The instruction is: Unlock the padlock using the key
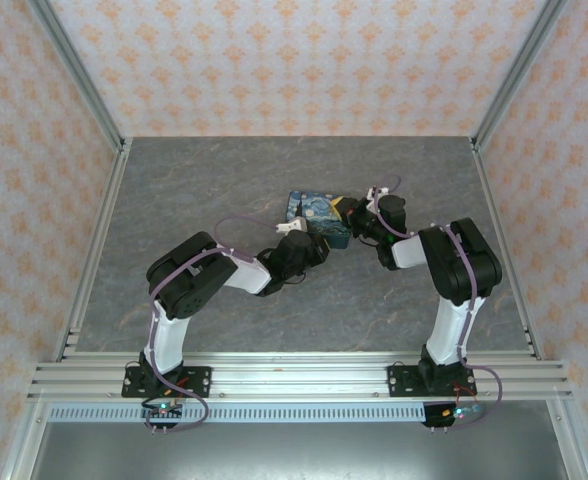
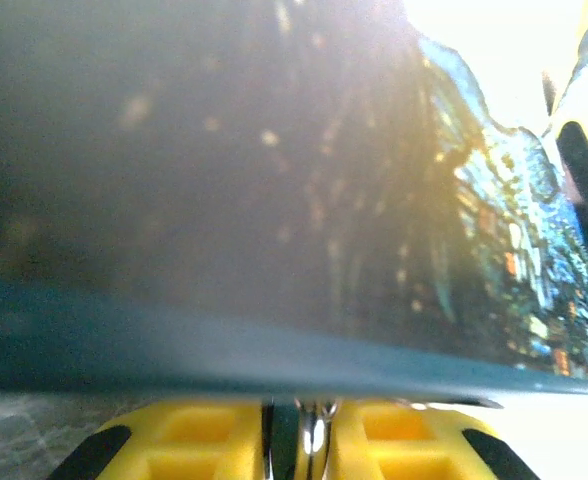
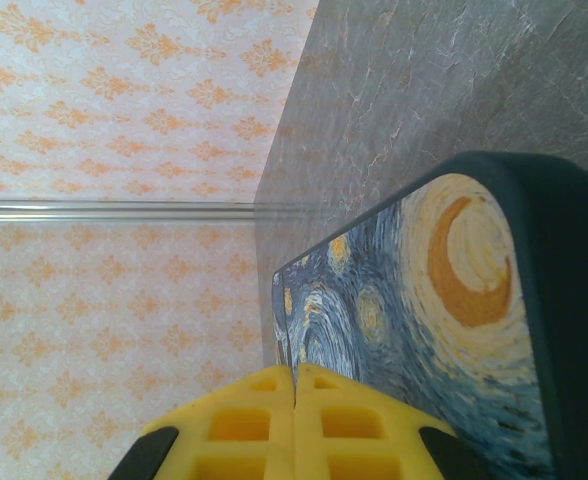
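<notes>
**A:** How do the left jaws stand?

**B:** The left gripper (image 2: 299, 445) has its yellow pads (image 2: 199, 435) almost together, with a narrow slit between them. A thin shiny sliver (image 2: 315, 437) stands in that slit. It may be the key, but it is too blurred to say. I cannot tell whether the jaws pinch it.

**A:** What is ahead of them?

**B:** The tin (image 2: 224, 200) is very close in front of those jaws. Its dark painted face runs across the whole width above the pads.

**A:** And the right side?

**B:** The right gripper (image 3: 294, 425) has its jaws pressed together with nothing between them. The tin's moon-and-swirl face lies just to their right and runs on ahead. Beyond them are the grey table (image 3: 424, 90) and the patterned wall (image 3: 124, 100).

**A:** How does it look from above?

**B:** The tin sits between the two pairs of jaws. The left gripper is at its near side and the right gripper at its right end. Both are close against it, but I cannot tell if they touch it.

**A:** Where is the padlock?

**B:** It is too small for me to place.
</notes>
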### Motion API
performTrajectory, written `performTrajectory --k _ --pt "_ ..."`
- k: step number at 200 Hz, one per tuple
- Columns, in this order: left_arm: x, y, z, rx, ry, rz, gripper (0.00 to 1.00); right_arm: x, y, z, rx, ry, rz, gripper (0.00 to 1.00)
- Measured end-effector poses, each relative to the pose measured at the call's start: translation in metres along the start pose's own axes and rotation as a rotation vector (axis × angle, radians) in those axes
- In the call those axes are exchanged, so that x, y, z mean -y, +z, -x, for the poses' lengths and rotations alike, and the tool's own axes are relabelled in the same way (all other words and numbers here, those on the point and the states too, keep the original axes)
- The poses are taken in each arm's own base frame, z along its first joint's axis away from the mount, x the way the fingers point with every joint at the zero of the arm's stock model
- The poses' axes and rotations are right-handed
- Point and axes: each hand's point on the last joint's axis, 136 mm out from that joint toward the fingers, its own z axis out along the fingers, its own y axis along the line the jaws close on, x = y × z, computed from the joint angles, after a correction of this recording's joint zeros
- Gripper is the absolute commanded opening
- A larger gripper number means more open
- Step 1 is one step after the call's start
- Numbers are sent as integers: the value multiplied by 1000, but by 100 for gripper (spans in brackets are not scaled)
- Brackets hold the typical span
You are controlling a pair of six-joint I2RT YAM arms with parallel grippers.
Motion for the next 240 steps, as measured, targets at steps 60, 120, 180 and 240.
performTrajectory --k 60,120,180,240 --pt "1 0 0 -1 -5 -6 0 -1 -1 0 -1 1 -2 0" --pt "-2 -5 6 -62 -38 -10 0 -4 -33 -21 -34 30 -61 0" --pt "0 -9 16 -190 -120 -52 0 -33 -92 -49 -26 -37 -10 0" --pt "16 -24 19 -305 -177 -110 0 -5 -113 -95 -77 -32 -74 0"
